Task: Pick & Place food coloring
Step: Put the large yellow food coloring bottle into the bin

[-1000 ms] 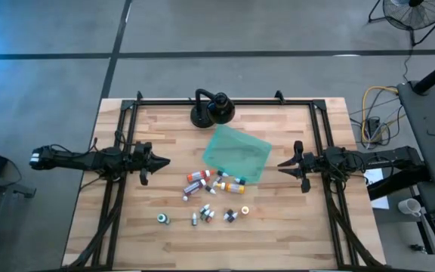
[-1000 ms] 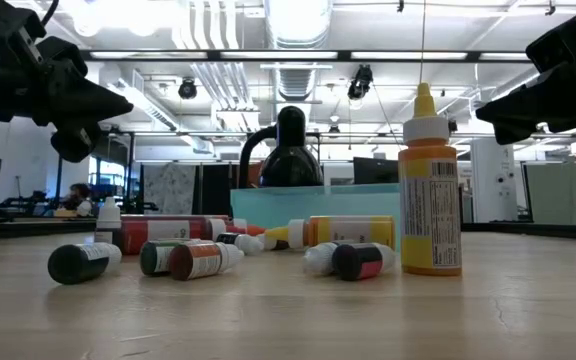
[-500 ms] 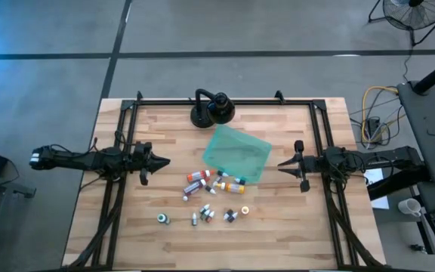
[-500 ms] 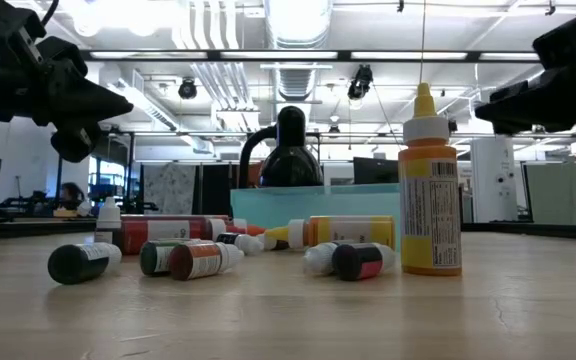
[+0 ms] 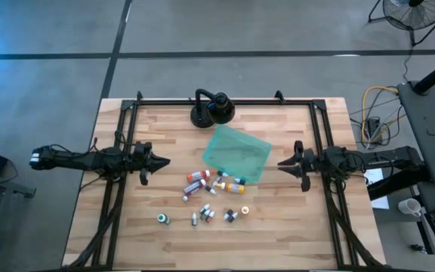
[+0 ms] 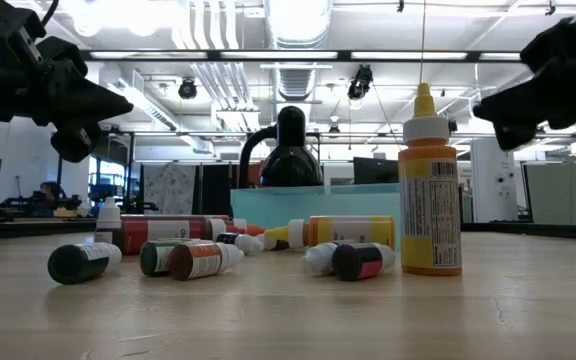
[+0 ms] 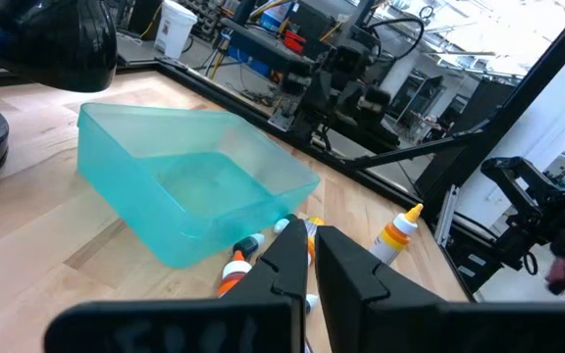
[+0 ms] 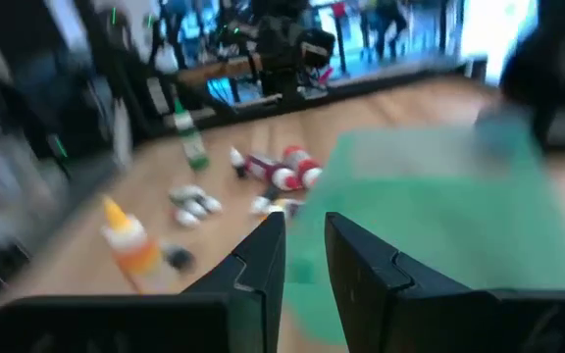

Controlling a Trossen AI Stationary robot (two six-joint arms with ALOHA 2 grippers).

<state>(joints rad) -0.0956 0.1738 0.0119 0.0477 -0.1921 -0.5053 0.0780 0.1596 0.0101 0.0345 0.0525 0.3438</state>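
Note:
The food coloring [image 5: 211, 193] is a scatter of several tiny bottles on the wooden table's middle, most lying on their sides [image 6: 203, 258]. One orange bottle [image 6: 430, 190] stands upright on its base. My left gripper [image 5: 165, 161] hovers shut over the table's left side, pointing level toward the bottles [image 7: 309, 235]. From the right side my right gripper [image 5: 279, 165] points level at them too, its fingers a little apart with nothing between them [image 8: 305, 221]. Both are well clear of the bottles.
A translucent green tub [image 5: 238, 153] sits on the table just beyond the bottles, toward the right. A black round-based stand [image 5: 212, 111] is at the far edge. Black frame rails [image 5: 127, 136] run along the left, right and far sides. Bare wood lies near the front edge.
My right gripper has rolled about its own pointing line while staying in place; its outline in the low view has turned. Nothing else has moved.

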